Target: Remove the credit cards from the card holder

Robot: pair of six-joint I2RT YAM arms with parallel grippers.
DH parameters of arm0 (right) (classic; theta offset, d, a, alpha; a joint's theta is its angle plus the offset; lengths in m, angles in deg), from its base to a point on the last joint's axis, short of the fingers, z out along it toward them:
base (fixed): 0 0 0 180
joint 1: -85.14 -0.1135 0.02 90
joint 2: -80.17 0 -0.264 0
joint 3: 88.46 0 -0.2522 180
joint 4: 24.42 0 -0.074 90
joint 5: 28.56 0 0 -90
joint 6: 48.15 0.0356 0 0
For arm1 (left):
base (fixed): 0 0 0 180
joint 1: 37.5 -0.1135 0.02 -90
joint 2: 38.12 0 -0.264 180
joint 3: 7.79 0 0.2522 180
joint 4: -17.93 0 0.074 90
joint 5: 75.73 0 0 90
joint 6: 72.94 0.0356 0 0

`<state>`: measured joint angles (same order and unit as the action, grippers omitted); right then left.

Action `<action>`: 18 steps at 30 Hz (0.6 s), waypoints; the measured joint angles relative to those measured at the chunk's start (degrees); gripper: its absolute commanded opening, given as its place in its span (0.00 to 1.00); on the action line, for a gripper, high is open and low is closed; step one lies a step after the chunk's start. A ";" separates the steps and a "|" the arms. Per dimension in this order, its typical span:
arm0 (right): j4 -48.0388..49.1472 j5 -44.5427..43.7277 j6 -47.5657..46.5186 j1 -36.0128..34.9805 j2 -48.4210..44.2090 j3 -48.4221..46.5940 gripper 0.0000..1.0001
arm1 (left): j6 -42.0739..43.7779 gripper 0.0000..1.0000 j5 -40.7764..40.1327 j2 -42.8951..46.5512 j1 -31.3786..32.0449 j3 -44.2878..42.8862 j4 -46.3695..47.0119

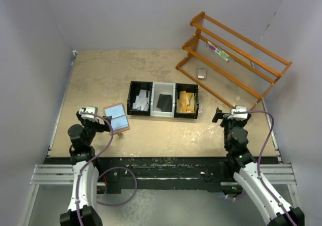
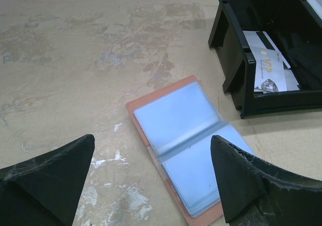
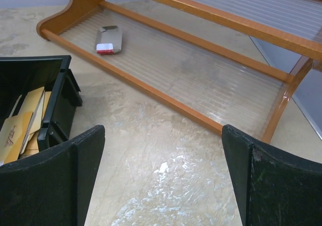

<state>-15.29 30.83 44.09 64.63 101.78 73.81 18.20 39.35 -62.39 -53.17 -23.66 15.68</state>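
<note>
The left gripper (image 2: pixel 152 143) is hovering with its jaws spread wide and nothing between them, close to the table's (image 1: pixel 95 80) near edge toward the left corner. The card holder (image 1: pixel 116 118) is lying just ahead of it, opened out flat, its light blue sleeves facing up and appearing empty. Further right, toward the table's middle, the credit cards (image 2: pixel 269 67) are resting inside the left black bin (image 2: pixel 236 60), well apart from the holder. Judging by this, the removal is looking finished or nearly so, though I cannot tell whether a card is hiding in a sleeve. The right gripper (image 3: pixel 163 135) is gaping empty by the near edge on the right, pointing toward the wooden rack (image 1: pixel 236 55) at the far right corner.
</note>
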 measured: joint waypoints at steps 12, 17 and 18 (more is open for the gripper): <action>-2.05 0.13 -0.09 0.33 -5.75 1.09 1.00 | 0.00 0.99 0.00 -0.02 0.00 0.00 0.00; -2.45 0.13 -0.09 0.33 -5.22 1.11 1.00 | 0.00 0.99 0.02 -0.02 0.00 0.00 0.02; -2.45 0.13 -0.09 0.33 -5.25 1.11 1.00 | 0.00 0.99 0.02 -0.02 0.00 0.00 0.00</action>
<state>-17.73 30.97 44.01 64.96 96.53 74.93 18.20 39.37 -62.41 -53.17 -23.66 15.68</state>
